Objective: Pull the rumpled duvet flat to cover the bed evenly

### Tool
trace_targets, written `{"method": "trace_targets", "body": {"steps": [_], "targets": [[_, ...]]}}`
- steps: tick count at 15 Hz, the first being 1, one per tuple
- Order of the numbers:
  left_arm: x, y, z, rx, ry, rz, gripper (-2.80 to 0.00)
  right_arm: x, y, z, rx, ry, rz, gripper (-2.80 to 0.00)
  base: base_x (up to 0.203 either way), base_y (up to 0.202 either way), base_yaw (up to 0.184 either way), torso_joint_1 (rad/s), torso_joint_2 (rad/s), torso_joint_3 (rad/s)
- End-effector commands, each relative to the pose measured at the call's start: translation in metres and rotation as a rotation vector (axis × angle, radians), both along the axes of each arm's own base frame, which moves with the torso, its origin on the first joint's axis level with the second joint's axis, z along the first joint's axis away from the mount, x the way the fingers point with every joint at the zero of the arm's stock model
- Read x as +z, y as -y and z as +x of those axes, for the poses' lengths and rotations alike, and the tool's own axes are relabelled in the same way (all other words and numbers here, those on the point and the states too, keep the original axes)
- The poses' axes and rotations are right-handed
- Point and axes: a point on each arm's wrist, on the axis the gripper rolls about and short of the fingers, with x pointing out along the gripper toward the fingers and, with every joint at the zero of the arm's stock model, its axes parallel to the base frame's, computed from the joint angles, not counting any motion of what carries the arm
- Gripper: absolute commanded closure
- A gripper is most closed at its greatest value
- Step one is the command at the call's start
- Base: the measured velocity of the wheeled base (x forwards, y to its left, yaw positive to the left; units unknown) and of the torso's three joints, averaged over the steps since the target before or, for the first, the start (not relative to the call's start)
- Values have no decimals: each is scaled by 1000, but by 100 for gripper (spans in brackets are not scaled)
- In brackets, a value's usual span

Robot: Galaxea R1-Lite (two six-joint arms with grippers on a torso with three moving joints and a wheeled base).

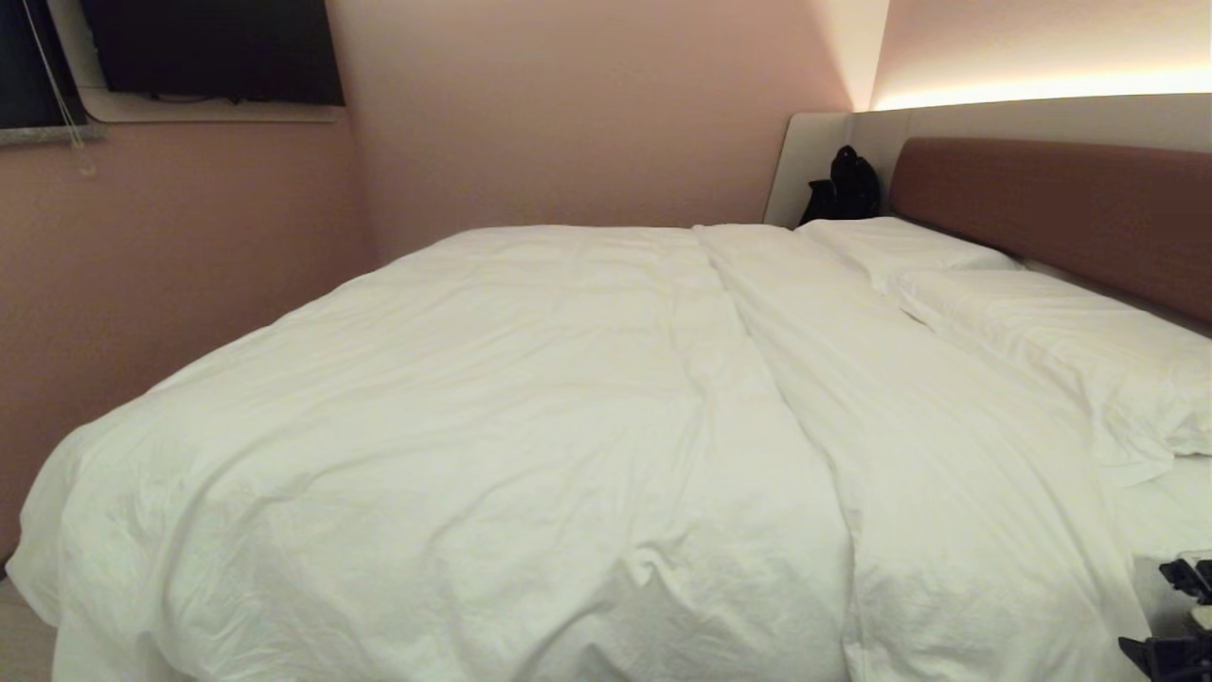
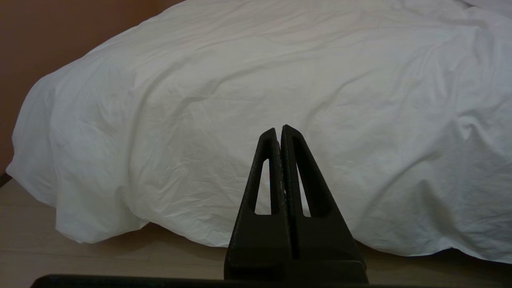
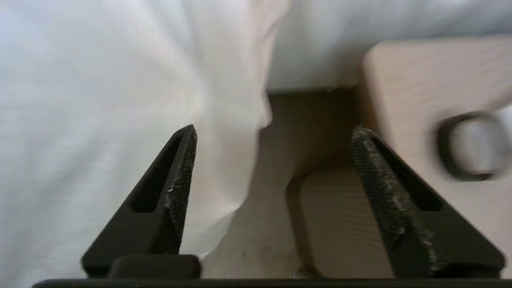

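The white duvet (image 1: 530, 407) lies spread over the bed (image 1: 1060, 208), creased, with a long fold ridge running from the far side toward me. Its near edge hangs over the bed's side almost to the floor. My right gripper (image 1: 1184, 616) shows at the lower right corner. In the right wrist view it (image 3: 274, 130) is open, with a hanging edge of the duvet (image 3: 100, 100) beside one finger and nothing clamped. My left gripper (image 2: 279, 130) is shut and empty, held low in front of the draped duvet (image 2: 256, 80).
Two white pillows (image 1: 1042, 332) (image 1: 890, 242) lie along the brown headboard. A black bag (image 1: 843, 185) stands in the far corner. A pale wooden bedside unit (image 3: 424, 80) with a dark ring-shaped thing (image 3: 468, 146) sits by my right gripper. The wall (image 1: 142, 265) runs close along the bed's left.
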Motion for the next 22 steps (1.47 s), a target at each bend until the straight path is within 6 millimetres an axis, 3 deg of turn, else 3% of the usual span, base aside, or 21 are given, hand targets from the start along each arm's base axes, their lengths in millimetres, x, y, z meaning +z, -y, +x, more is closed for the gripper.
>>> {"method": "trace_targets", "body": {"steps": [1, 5, 6, 10, 12, 14, 17, 19, 22], "targets": [[0, 0, 0, 0, 0, 0, 0, 44, -7, -7, 11, 162, -111, -280, 0, 0, 0, 0, 0, 0], [0, 0, 0, 0, 0, 0, 0, 114, -16, -5, 20, 438, -258, -280, 0, 0, 0, 0, 0, 0], [0, 0, 0, 0, 0, 0, 0, 130, -15, 5, 25, 482, -280, 0, 0, 0, 0, 0, 0, 0], [0, 0, 0, 0, 0, 0, 0, 186, -22, 52, -48, 593, -221, 0, 0, 0, 0, 0, 0, 0], [0, 0, 0, 0, 0, 0, 0, 207, -46, 74, -63, 585, -96, 0, 0, 0, 0, 0, 0, 0], [0, 0, 0, 0, 0, 0, 0, 216, -76, 77, -34, 562, 11, 0, 0, 0, 0, 0, 0, 0], [0, 0, 0, 0, 1, 0, 0, 228, -118, 59, 42, 524, 152, 0, 0, 0, 0, 0, 0, 0], [0, 0, 0, 0, 0, 0, 0, 235, -134, 38, 72, 491, 240, 0, 0, 0, 0, 0, 0, 0], [0, 0, 0, 0, 0, 0, 0, 251, -145, -15, 150, 485, 322, 0, 0, 0, 0, 0, 0, 0]]}}
